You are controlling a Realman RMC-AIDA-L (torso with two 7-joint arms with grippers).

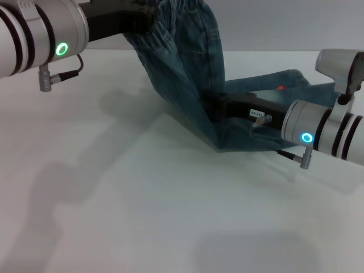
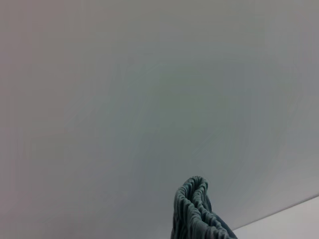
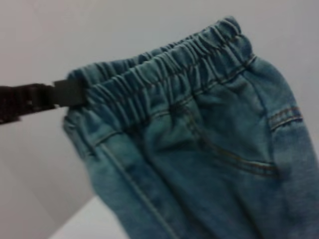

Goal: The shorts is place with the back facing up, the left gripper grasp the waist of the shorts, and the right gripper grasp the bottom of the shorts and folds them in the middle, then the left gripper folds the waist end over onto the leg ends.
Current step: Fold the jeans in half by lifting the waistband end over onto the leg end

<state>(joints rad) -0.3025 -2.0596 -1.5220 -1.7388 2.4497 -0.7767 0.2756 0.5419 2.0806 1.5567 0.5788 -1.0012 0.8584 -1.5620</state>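
The blue denim shorts (image 1: 187,62) hang lifted, draped from the top of the head view down to the white table (image 1: 114,187). My left gripper (image 1: 145,23), on the green-ringed arm, is raised high and shut on the ruffled waist (image 3: 164,64); one of its black fingers (image 3: 67,92) pinches the band's end. A tip of the waist (image 2: 192,209) also shows in the left wrist view. My right gripper (image 1: 219,107), on the blue-ringed arm, is held above the table against the lower, folded part of the shorts, its tip hidden by the denim. The leg ends (image 1: 290,79) lie flat behind it.
A back pocket seam (image 3: 234,159) faces the right wrist camera. A small red print (image 1: 280,88) shows on the far leg. White table surface stretches to the left and front of the shorts. The table's far edge (image 1: 114,50) meets a pale wall.
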